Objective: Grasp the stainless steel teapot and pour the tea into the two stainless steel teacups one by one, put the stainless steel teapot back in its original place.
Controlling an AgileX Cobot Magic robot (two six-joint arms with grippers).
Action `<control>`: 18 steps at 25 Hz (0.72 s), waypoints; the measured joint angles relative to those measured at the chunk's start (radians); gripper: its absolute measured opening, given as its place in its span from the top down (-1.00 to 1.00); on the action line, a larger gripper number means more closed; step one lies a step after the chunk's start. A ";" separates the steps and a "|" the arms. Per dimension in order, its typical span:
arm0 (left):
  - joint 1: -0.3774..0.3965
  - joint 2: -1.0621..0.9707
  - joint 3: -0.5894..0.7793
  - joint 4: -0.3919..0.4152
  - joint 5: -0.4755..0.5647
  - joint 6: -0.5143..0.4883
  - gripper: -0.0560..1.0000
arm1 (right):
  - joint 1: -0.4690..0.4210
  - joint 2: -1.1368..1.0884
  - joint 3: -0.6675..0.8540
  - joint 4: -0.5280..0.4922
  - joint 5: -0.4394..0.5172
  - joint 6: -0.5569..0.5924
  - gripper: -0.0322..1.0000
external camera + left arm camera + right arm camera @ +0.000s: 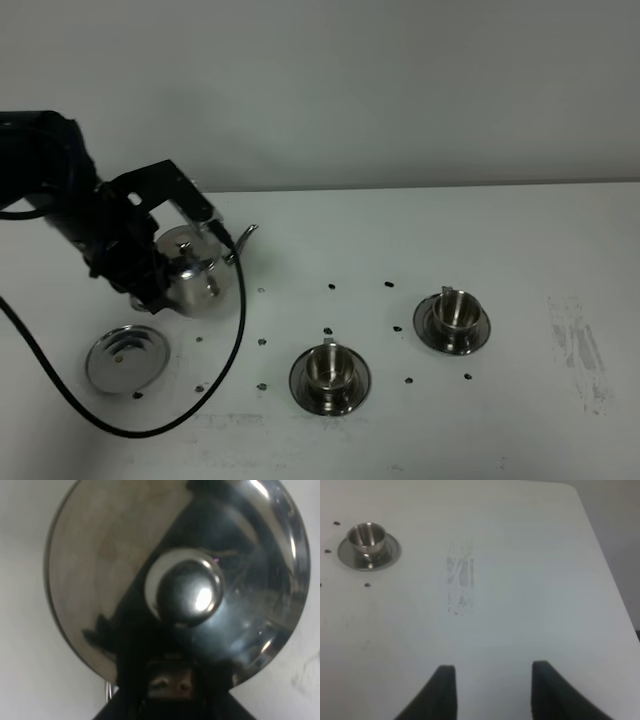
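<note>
The stainless steel teapot [197, 274] is held near upright beyond its round steel plate [125, 358], which lies bare at the front left. The spout points right. My left gripper [158, 272] is shut at the teapot's handle side. The left wrist view is filled by the teapot's lid [100, 570] and knob [188, 591], with the gripper [170, 682] dark at the edge. Two steel teacups on steel saucers stand at the front middle [329, 369] and further right [454, 314]. No tea shows. My right gripper [492, 682] is open over bare table, far from one cup [366, 538].
A black cable [150, 425] loops from the left arm across the table in front of the plate. Small dark dots [331, 287] mark the white table around the cups. A scuffed grey patch [580, 350] lies at the right. The table's right edge [607, 575] shows in the right wrist view.
</note>
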 joint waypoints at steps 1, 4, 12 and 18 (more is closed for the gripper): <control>-0.018 0.019 -0.035 0.005 0.004 0.002 0.51 | 0.000 0.000 0.000 0.000 0.000 0.000 0.28; -0.064 0.070 -0.126 0.021 0.030 0.006 0.51 | 0.000 0.000 0.000 0.000 0.000 0.000 0.28; -0.167 0.189 -0.333 0.038 0.071 0.022 0.51 | 0.000 0.000 0.000 0.000 0.000 0.000 0.28; -0.225 0.293 -0.506 0.040 0.114 0.022 0.51 | 0.000 0.000 0.000 0.000 0.000 0.000 0.28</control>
